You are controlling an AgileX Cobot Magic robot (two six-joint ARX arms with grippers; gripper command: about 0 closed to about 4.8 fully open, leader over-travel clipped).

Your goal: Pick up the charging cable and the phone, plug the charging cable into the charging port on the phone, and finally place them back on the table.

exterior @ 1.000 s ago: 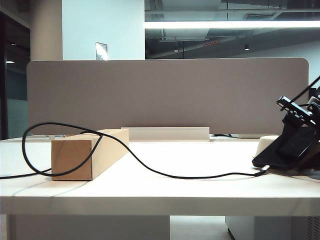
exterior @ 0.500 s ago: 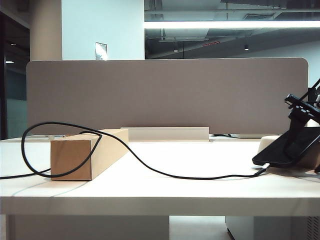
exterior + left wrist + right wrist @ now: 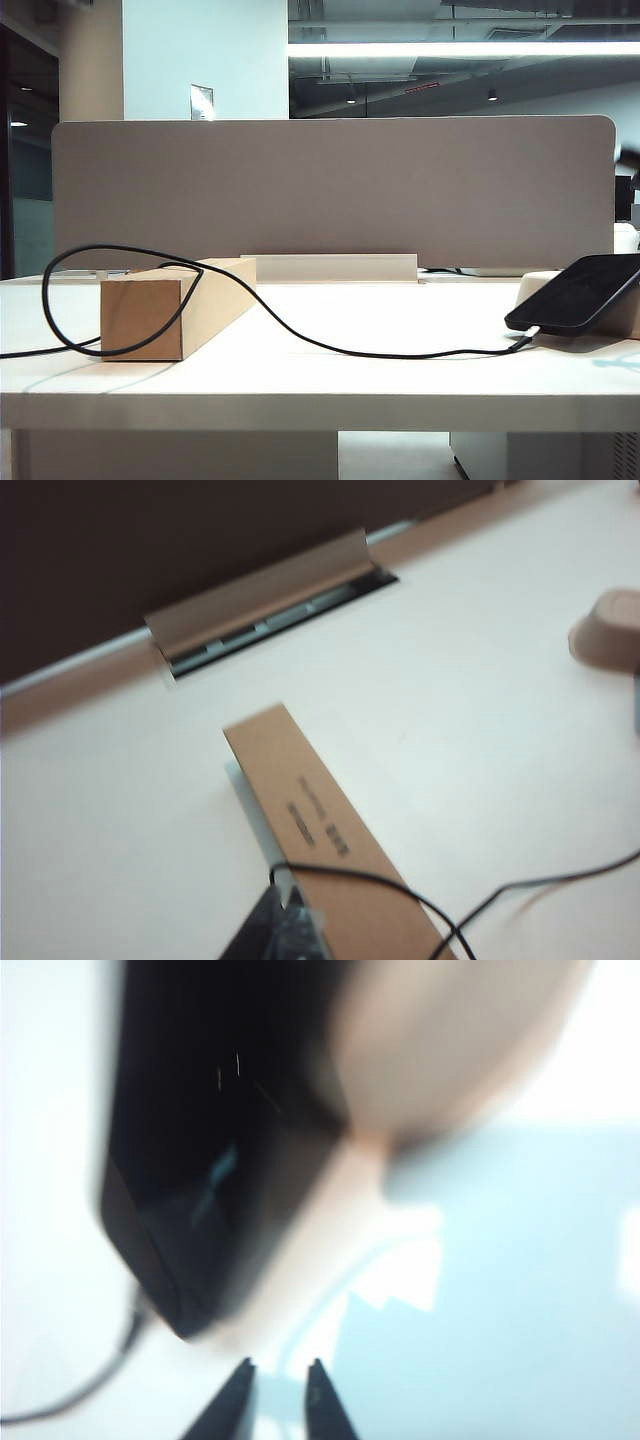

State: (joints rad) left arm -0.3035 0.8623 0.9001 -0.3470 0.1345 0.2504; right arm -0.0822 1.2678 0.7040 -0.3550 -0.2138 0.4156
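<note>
The left gripper [image 3: 285, 930], out of the exterior view, hangs above the box [image 3: 175, 305] with fingers together on nothing, the cable [image 3: 300, 340] draped over that box and running across the table [image 3: 320, 400] to the phone [image 3: 580, 293]. The plug appears seated in the phone's lower edge, and the phone leans on a cream tray [image 3: 535, 285]. The right gripper [image 3: 278, 1385], fingertips a narrow gap apart and empty, hangs just beside it. The task looks all but finished.

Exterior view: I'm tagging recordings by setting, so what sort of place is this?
Probably an open-plan office: a white desk with a grey-beige divider panel, a long ceiling strip light and exposed ceiling ducts behind.
</note>
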